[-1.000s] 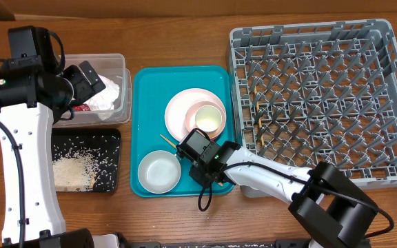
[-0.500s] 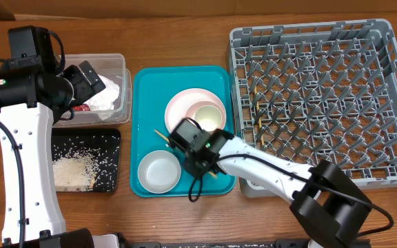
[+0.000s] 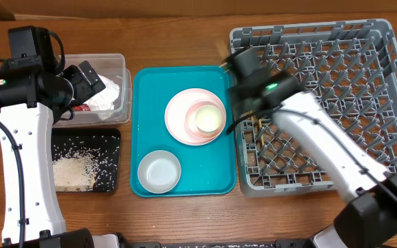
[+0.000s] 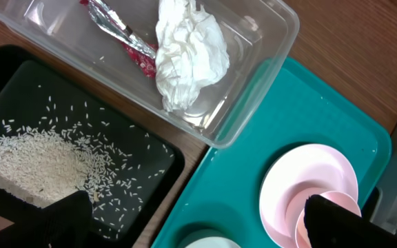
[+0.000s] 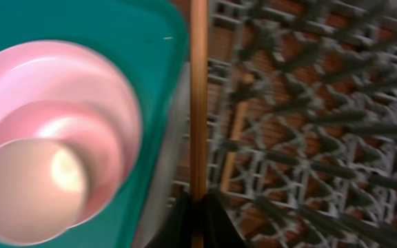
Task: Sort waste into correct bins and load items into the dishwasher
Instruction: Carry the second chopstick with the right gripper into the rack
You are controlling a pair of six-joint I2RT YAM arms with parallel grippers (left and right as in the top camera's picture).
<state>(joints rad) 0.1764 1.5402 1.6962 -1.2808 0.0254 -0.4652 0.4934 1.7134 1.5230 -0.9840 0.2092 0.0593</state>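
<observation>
Right gripper (image 5: 197, 210) clamps a chopstick (image 5: 198, 103) over the rack's (image 3: 309, 31) left edge. Left gripper (image 4: 197, 207) spread wide, empty, above the tub (image 4: 281, 27).

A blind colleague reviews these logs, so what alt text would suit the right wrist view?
The right pincer grips a wooden chopstick that points straight up the picture, over the seam between the teal tray and the grey rack. A second chopstick lies in the rack; a cream cup sits in stacked pink dishes on the tray.
</observation>
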